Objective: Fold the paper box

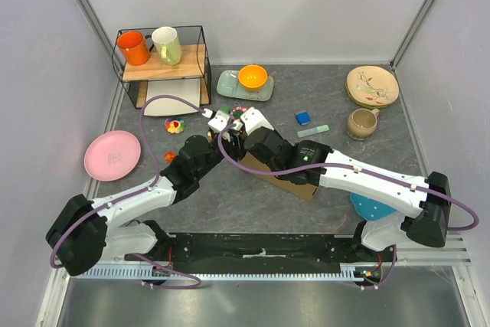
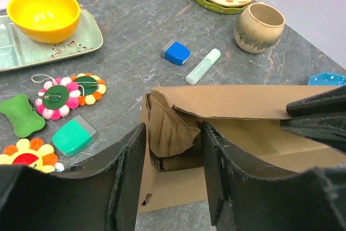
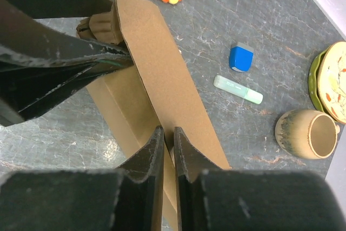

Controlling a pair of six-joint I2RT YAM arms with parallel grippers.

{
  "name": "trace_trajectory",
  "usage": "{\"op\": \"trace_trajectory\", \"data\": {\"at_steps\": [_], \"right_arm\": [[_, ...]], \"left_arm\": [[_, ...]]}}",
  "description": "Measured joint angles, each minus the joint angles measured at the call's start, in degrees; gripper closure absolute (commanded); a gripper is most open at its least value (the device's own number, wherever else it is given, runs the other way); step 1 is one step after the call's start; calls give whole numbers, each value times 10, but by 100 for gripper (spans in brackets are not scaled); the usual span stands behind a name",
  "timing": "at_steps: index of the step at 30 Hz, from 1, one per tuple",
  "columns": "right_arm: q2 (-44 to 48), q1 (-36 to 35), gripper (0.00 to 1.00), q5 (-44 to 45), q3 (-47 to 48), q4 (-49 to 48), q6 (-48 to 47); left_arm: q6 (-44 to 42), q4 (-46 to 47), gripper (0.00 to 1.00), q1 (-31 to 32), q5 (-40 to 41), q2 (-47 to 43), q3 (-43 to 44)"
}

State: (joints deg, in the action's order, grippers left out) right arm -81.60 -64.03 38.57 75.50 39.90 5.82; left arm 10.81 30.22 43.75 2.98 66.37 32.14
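The paper box (image 3: 162,63) was held in the air above the centre of the grey surface, just ahead of both arms and part-formed: one long wall stood upright, the base lay flat, and one end was unfinished.

The right claw (image 3: 168,132) was pinched almost closed on the top edge of that long wall, holding it erect. The left claw (image 2: 173,128) stood about half spread astride the crumpled end flap (image 2: 167,114); whether its pads pressed the flap could not be confirmed.

Assessment: the step in hand was tucking the end flap and forming the corner. The next move would call for a firm hold on the flap, then turning it inward along its crease while the right claw steadied the wall. The creased flap may resist a clean fold.
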Motion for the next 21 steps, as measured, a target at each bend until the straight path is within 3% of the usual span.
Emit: {"op": "trace_trajectory", "data": {"at_steps": [4, 11, 15, 21], "right_arm": [[0, 0, 97, -2, 0, 1, 0], [0, 0, 97, -2, 0, 0, 2], [0, 0, 97, -2, 0, -1, 2], [0, 0, 99, -1, -8, -10, 2]], "left_arm": [[-1, 1, 66, 1, 12, 17, 9], [0, -1, 82, 2, 38, 19, 14], [1, -2, 98, 3, 43, 19, 14], [6, -8, 98, 3, 46, 18, 14]]}}
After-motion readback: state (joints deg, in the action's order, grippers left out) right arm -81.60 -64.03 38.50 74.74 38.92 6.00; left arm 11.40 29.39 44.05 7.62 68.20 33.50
